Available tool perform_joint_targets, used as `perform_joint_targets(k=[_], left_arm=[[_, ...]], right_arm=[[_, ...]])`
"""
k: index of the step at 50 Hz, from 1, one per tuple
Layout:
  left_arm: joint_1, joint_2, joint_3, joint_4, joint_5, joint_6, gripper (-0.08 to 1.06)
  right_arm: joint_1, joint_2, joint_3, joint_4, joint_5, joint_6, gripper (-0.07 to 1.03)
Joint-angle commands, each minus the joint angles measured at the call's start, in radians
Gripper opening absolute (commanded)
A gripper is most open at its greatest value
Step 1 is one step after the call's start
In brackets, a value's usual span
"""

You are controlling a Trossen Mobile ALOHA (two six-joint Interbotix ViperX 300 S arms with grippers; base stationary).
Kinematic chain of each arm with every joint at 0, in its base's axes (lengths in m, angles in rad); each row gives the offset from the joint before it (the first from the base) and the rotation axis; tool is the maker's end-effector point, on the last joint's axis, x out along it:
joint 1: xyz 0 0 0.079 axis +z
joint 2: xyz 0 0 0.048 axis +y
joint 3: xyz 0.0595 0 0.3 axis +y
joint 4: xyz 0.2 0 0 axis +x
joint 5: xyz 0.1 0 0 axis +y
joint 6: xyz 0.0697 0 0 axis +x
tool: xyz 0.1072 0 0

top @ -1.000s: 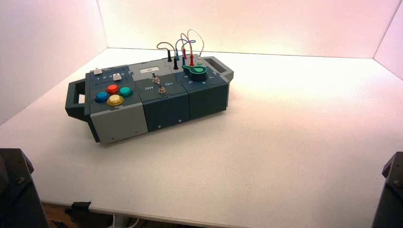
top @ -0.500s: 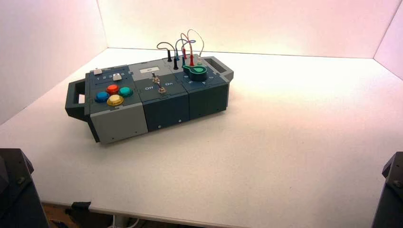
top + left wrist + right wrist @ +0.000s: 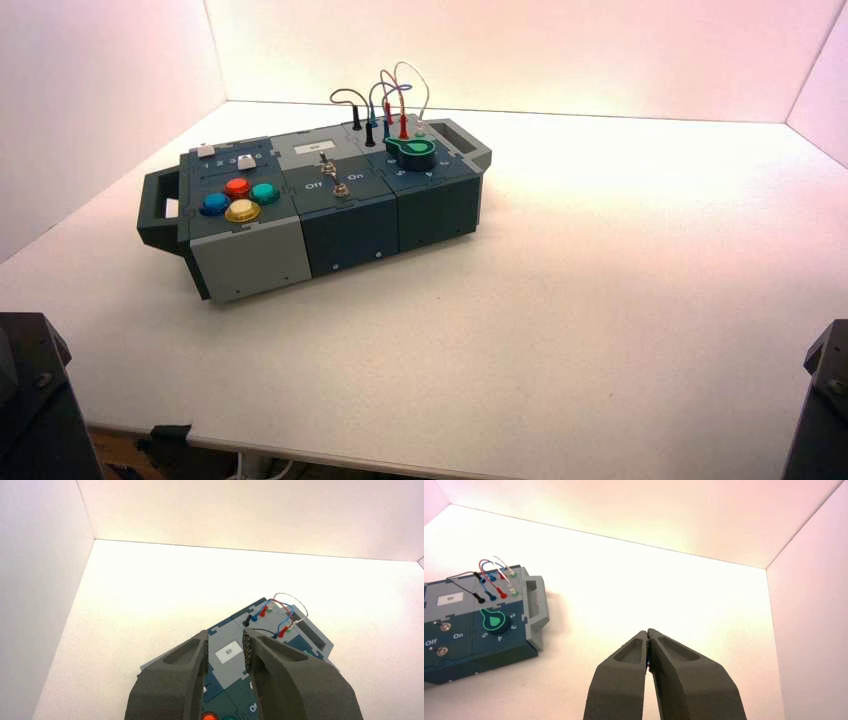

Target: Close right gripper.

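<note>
While resting on the wide white tabletop (image 3: 600, 320), stands turned at an angle the long dark blue-grey plastic control box (image 3: 340, 225), toward the left and far part of the surface, well apart from both arms. Carries at its left end four round coloured push buttons (image 3: 238, 198), in its middle section two small metal toggle switches (image 3: 341, 188) between the words "Off" and "On", and at its right end a green teardrop-shaped knob (image 3: 494, 620) with looped red, blue, black and white wires (image 3: 385, 100) plugged in behind it.

Judged from the right wrist view: closing step already finished. Shows the dark grey right gripper (image 3: 648, 639) over bare table, to the right of the box, fingertips (image 3: 640, 639) pressed together, nothing between them. Needs therefore no further squeeze; calls only for holding the pose or going on to a new instruction.

Waits parked near the front left corner the dark grey left gripper (image 3: 224, 647), fingers (image 3: 200, 650) apart, the box visible through the gap, touching nothing.

Compared with the earlier high views: no visible difference. Same place for the box, same lie of the wires, same dark arm bases at the two lower corners.
</note>
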Motion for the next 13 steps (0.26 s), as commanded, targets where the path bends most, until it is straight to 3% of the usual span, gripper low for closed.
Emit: perform_joint_targets(k=[1,13], left_arm=[[0.006,0.000,-0.014,-0.002,-0.009,-0.002,0.39],[0.006,0.006,-0.012,0.000,-0.009,-0.002,0.39]], right_arm=[[-0.002,0.012,-0.011,-0.005,-0.005,-0.003,-0.02],[-0.002,0.012,-0.011,-0.005,-0.005,-0.003,-0.02]])
